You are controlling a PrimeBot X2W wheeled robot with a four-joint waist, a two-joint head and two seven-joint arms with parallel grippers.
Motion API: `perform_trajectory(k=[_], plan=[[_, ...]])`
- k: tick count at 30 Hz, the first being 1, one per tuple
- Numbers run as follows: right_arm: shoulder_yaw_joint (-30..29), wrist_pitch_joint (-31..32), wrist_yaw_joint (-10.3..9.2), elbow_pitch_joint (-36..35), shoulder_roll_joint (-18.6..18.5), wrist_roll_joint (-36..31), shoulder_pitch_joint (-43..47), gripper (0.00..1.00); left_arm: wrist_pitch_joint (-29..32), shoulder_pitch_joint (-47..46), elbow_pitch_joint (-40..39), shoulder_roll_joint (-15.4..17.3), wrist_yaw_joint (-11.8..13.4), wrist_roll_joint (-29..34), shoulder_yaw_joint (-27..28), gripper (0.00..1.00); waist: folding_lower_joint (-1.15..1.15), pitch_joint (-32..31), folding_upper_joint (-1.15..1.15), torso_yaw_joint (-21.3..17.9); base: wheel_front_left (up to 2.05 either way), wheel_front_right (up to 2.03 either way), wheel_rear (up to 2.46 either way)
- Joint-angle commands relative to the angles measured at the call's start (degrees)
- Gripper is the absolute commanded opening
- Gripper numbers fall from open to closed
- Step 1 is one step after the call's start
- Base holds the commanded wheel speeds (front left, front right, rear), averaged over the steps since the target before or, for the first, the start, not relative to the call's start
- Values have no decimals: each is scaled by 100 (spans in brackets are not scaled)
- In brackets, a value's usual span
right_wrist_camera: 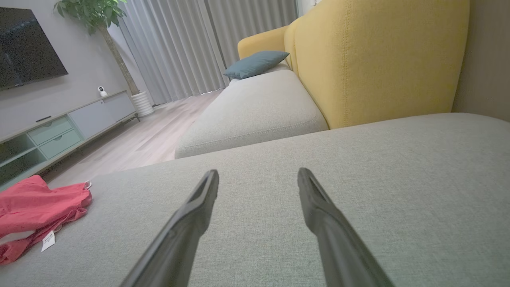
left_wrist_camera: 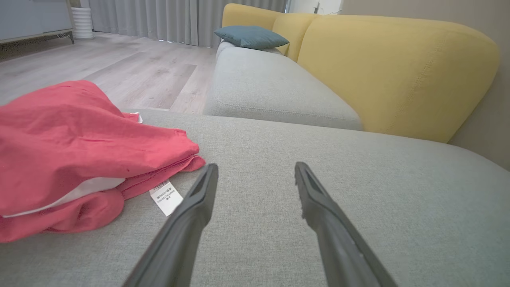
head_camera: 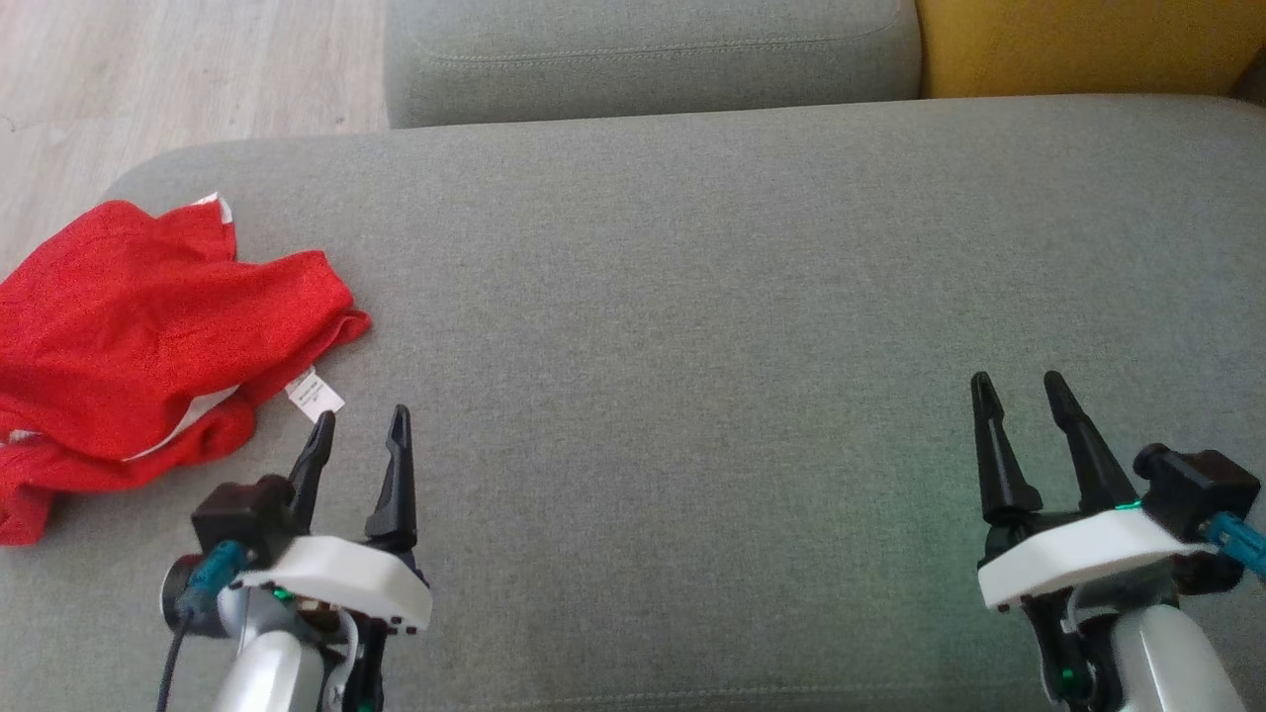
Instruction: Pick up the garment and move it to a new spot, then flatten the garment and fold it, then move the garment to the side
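Red, thin woven cloth is forming the crumpled garment (head_camera: 138, 326), which is lying at the left end of the grey fabric sofa seat (head_camera: 692, 297). It is looking light, limp and unlikely to slip; pinching a raised fold at its near edge is appearing the best hold. Its white care label (head_camera: 315, 393) is carrying print too small to read. Left claw (head_camera: 361, 425) and right claw (head_camera: 1019, 386) are standing fully open, holding nothing.
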Motion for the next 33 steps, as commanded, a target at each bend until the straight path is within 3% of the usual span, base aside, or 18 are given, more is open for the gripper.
perform_trajectory(k=[1, 13, 33], plan=[[89, -79, 40, -241, -10, -164, -100, 100, -84, -367, -171, 126, 53, 168, 119, 100, 0, 4, 0, 0, 0, 0, 0], [18, -192, 44, -307, 85, -893, -52, 100, -272, -379, -147, 173, 203, 846, -28, 100, 0, 4, 0, 5, 0, 0, 0], [-38, -194, 44, -311, 159, -793, -46, 100, -240, -408, -107, 197, 285, 702, -53, 100, 0, 58, 0, 41, 0, 0, 0]])
